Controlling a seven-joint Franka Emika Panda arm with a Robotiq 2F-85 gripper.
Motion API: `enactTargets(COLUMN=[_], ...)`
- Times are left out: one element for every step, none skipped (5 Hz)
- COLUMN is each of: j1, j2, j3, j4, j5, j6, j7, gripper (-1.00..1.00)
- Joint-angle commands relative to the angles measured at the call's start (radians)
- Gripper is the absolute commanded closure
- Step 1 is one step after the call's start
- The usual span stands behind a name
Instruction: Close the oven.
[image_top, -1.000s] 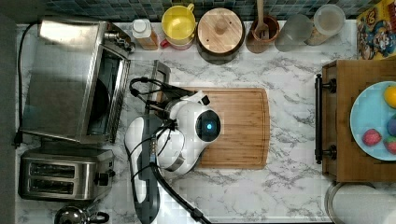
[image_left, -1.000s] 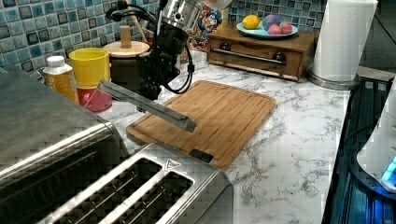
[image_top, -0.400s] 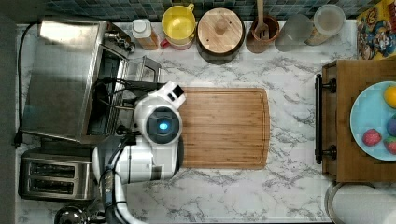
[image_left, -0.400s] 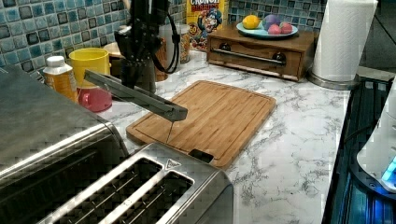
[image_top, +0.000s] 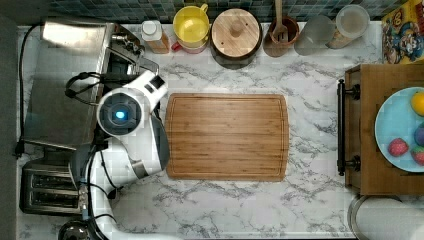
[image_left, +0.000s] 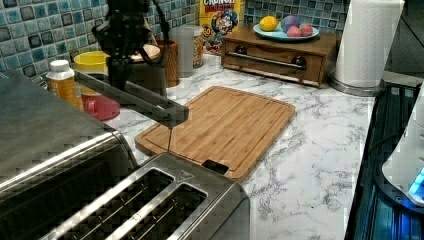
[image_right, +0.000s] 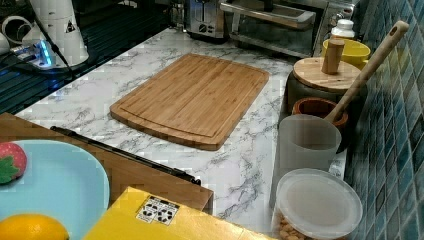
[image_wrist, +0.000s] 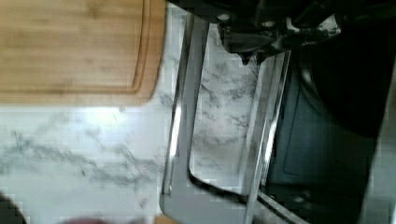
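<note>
Since a second ago my arm has swung off the cutting board (image_top: 227, 136) toward the oven (image_top: 65, 90), and the door (image_left: 131, 97) has come up from nearly flat to a slant, about halfway shut by my reckoning. The oven sits on the counter (image_top: 250, 210) at the top view's left, above the two-slot toaster (image_top: 47, 187), its opening facing the board.

My claw (image_left: 119, 75) hangs over the door in the left view, dark against the tiled wall; whether its fingers are spread or pressed together I cannot tell (the wrist view gives me only a blurred dark mass next to the glass pane). Whether it touches the door or rides just above it I cannot settle either.

What the next push turns on: the door's long axis, with its bar handle (image_wrist: 180, 116), runs along the oven's front, and the oven body lies beyond the claw, away from the board. So, as I judge it, the push should go toward the oven and upward, square to that handle, or the claw may slide off the edge.
</note>
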Motion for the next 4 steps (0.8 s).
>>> enactTargets(j1=[0.106,0.127,0.105,0.085], j2=[0.014,-0.01,-0.124,-0.199], j3=[0.044,0.013,0.0,-0.007], j4=[0.15,0.161,0.068,0.024], j5=[-0.018,-0.053,0.058,0.089], j6=[0.057,0.041,0.124,0.13], j7=[0.15,0.241,0.204,0.198], gripper=[1.0,1.0,1.0,1.0])
